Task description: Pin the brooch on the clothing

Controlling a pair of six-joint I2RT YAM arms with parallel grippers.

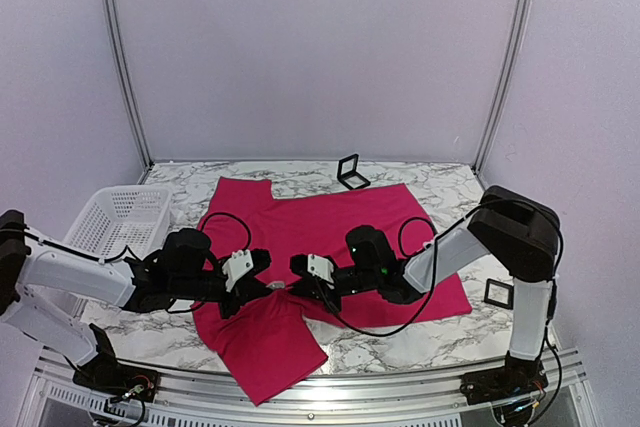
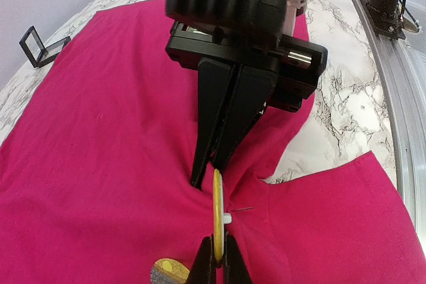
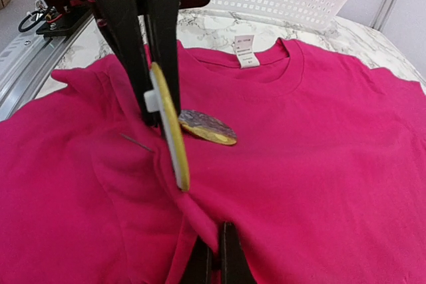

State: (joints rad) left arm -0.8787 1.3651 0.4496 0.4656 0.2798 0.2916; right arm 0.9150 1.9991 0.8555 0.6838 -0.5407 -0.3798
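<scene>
The magenta-pink T-shirt (image 1: 330, 237) lies spread on the marble table, and its white neck label (image 3: 245, 51) shows in the right wrist view. My left gripper (image 1: 260, 285) (image 2: 217, 261) is shut on a round yellow brooch (image 2: 217, 214) (image 3: 170, 134), held on edge against a raised fold of the shirt. The brooch's thin pin (image 2: 243, 209) (image 3: 136, 142) sticks out sideways along the fabric. My right gripper (image 1: 295, 285) (image 3: 214, 261) is shut on that fold of shirt, directly opposite the left fingers. A second glittery yellow disc (image 3: 208, 128) (image 2: 166, 272) lies flat on the shirt beside them.
A white plastic basket (image 1: 120, 217) stands at the left. A small black open box (image 1: 350, 172) sits at the back edge beyond the shirt. Another small black square frame (image 1: 498, 293) lies by the right arm's base. The table's metal front rail (image 1: 330, 392) runs along the near edge.
</scene>
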